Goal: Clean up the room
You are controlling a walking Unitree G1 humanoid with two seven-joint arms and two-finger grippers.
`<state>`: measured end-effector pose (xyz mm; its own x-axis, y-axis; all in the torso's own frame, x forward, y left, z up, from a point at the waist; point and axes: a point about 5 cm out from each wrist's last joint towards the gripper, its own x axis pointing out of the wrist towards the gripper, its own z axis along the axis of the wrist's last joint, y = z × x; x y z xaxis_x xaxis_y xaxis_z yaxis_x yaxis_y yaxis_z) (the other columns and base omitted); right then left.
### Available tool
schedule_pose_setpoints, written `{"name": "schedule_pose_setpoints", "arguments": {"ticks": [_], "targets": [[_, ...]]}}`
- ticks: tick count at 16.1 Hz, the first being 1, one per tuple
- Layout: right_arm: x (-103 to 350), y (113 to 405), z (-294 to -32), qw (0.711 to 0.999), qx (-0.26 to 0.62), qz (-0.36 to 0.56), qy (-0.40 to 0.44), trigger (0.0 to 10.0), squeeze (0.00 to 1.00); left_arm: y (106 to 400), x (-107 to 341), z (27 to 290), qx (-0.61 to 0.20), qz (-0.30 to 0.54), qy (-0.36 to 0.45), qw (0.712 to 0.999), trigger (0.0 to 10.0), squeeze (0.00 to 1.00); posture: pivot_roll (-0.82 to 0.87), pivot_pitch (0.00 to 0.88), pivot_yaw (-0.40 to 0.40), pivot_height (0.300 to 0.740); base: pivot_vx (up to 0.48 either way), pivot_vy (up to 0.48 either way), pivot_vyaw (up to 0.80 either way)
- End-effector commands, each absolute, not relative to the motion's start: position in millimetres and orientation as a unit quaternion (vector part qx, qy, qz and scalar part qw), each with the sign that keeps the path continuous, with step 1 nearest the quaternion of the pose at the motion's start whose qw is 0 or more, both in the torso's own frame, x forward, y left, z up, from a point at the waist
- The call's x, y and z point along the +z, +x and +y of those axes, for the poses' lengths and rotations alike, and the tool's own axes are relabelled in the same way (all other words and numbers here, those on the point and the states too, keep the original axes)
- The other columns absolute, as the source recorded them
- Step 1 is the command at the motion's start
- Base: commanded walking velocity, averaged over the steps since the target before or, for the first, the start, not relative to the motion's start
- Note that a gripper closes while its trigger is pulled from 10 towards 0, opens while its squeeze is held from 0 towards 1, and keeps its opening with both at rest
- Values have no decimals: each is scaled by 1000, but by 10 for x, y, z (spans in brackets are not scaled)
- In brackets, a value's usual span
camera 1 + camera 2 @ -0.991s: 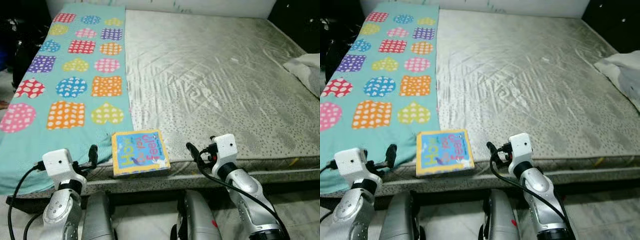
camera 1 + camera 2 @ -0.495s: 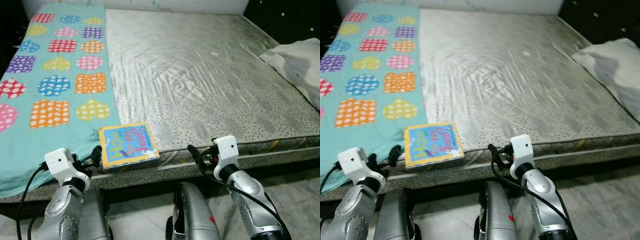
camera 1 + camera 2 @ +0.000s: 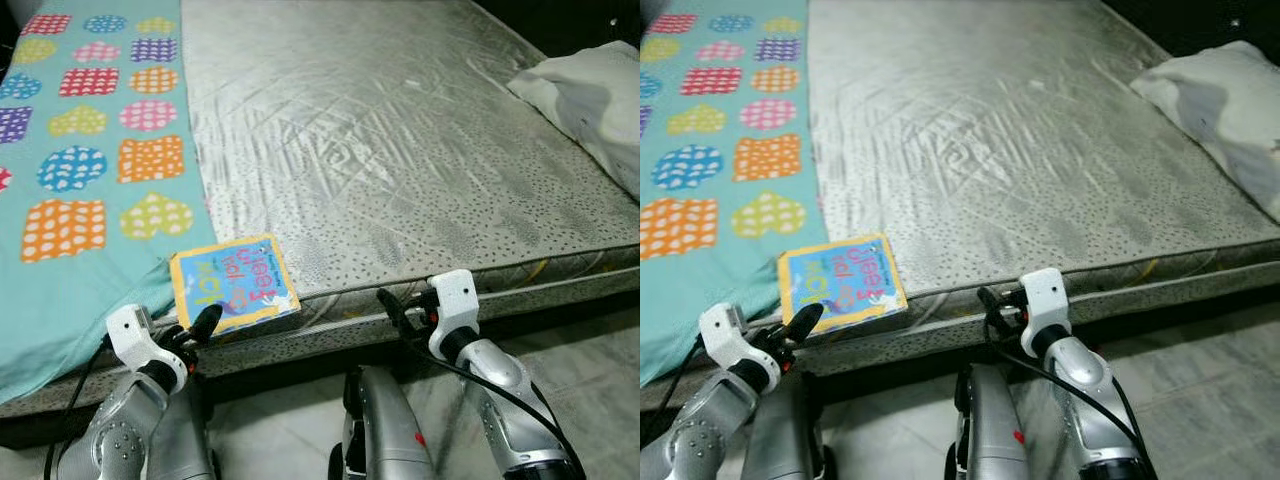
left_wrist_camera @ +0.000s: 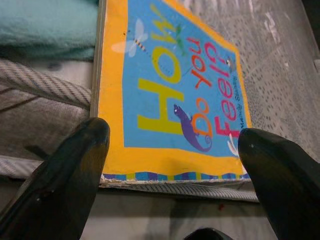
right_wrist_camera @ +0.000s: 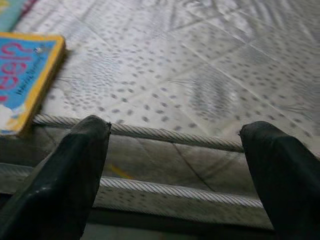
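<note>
Left wrist view shows my left gripper (image 4: 172, 165) with its two black fingers (image 4: 75, 170) spread wide, framing the near edge of a children's board book (image 4: 170, 100) with a yellow border and blue cover reading "How Do You Feel?". From the head camera, the book (image 3: 233, 282) lies flat at the near edge of the bed (image 3: 420, 180), half on the grey patterned mattress cover and touching the turquoise blanket (image 3: 80, 200) printed with bright dotted shapes on the left. Compared with a second ago, the whole scene has slid sideways and the bed sits closer, which I read as my own body and head moving, not the book. What has truly changed is the left arm: its gripper (image 3: 196, 325) has come down to the mattress edge and now points at the book's near left corner, just beside it and not yet touching. The right gripper (image 3: 392, 305) also has its fingers apart; it hovers at the mattress edge to the right of the book, holding nothing. A white pillow (image 3: 590, 95) rests at the far right. I judge that the pick-up is about to start: the book is lined up between the left fingers, but nothing is grasped yet.
</note>
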<state>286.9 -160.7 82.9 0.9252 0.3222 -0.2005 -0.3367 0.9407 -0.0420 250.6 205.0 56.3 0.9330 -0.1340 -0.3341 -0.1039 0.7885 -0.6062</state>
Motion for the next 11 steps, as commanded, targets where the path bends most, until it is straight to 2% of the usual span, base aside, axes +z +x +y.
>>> {"name": "schedule_pose_setpoints", "arguments": {"ticks": [1,5,9,11], "targets": [[833,2859,-1618,980,169,98,-39,10000,0,2446,551,2049,-18,189,-322,928,10000,0,-137,152,-114,541,0,0,0],[824,2870,-1613,979,171,102,-38,10000,0,2328,542,2167,1,188,-335,923,10000,0,-125,152,-116,541,0,0,0],[815,2882,-1605,979,169,104,-37,10000,0,2301,571,2212,4,177,-339,924,10000,0,-118,148,-114,541,0,0,0],[816,2890,-1600,980,168,104,-37,10000,0,2347,537,2223,-5,177,-361,916,10000,0,-114,147,-117,541,0,0,0]]}}
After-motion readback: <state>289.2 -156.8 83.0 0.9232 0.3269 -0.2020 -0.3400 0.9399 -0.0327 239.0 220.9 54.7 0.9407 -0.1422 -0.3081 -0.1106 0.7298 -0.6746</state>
